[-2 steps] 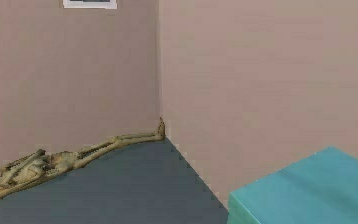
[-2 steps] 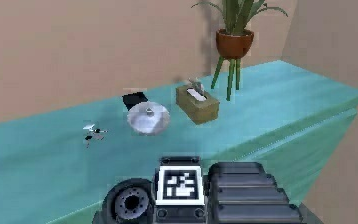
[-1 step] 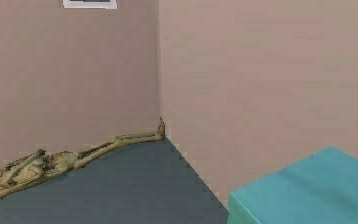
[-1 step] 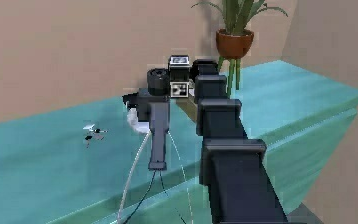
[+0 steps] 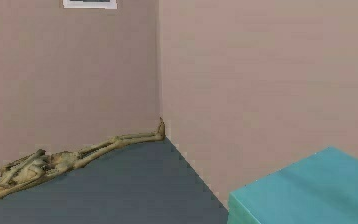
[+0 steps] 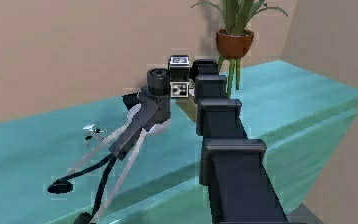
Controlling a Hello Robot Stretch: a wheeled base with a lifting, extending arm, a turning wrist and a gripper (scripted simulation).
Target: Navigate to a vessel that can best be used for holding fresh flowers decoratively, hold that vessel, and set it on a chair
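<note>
We are holding the arm [image 6: 222,130] out over a teal table [image 6: 307,100], with the gripper [image 6: 82,190] pointing down toward the tabletop at the arm side view's left. A pale scrap [image 6: 91,130] is lying on the table just beside the fingers, too small to name, so we cannot tell whether the gripper is carrying anything.

The nearest thing to a flower vessel that we are seeing is a brown pot [image 6: 234,43] at the far end of the same table, close to the wall and well apart from the gripper. A green plant [image 6: 237,12] is growing out of it.

We are judging the pot to be fired clay: stiff, rough enough not to slip, but brittle if knocked against the table edge. With soil inside, it is probably heavy for its size and top-heavy under the leaves. We are thinking the best hold is across the round body below the rim, keeping it upright and leaving the leaves alone.

Ahead, a skeleton [image 5: 57,160] is lying on the dark floor [image 5: 137,190] along the pink wall [image 5: 257,80].
</note>
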